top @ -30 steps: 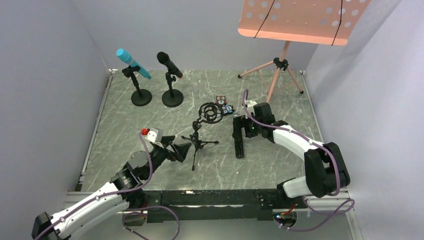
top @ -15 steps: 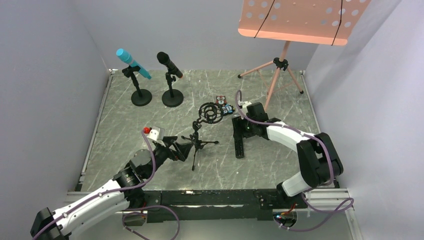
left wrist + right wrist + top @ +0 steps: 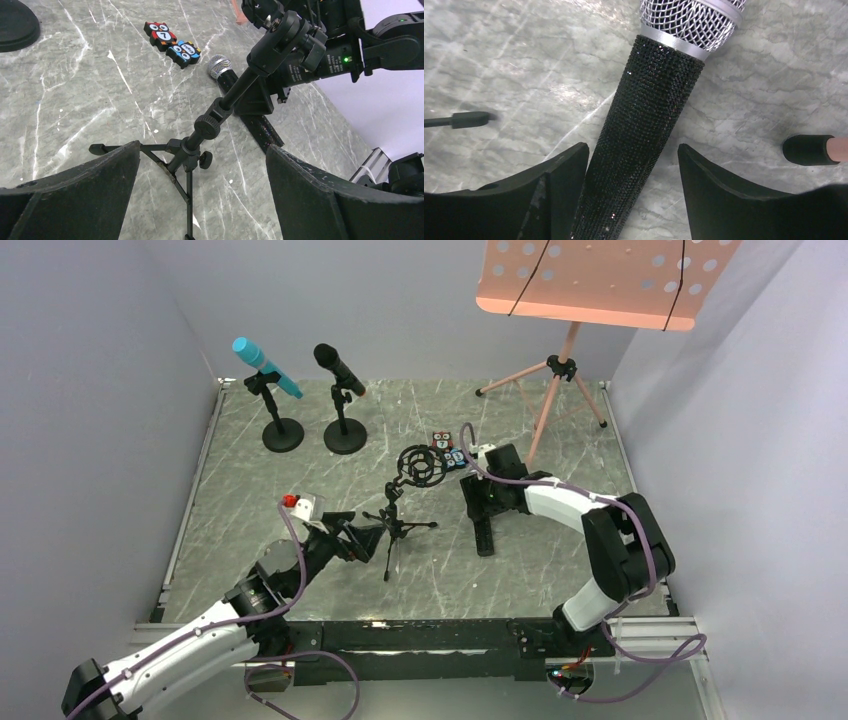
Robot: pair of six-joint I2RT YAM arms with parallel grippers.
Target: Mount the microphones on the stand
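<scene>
right gripper (image 3: 633,150): jaws are narrowed around silver-mesh microphone (image 3: 649,100), clamping cannot be told | left gripper (image 3: 202,147): jaws are held apart near stand (image 3: 210,120) | pickup is started

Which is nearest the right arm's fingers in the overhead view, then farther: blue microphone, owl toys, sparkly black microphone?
1. Sparkly black microphone, lying between the right fingers.
2. Owl toys, just beyond it.
3. Blue microphone, far back-left corner.
</scene>
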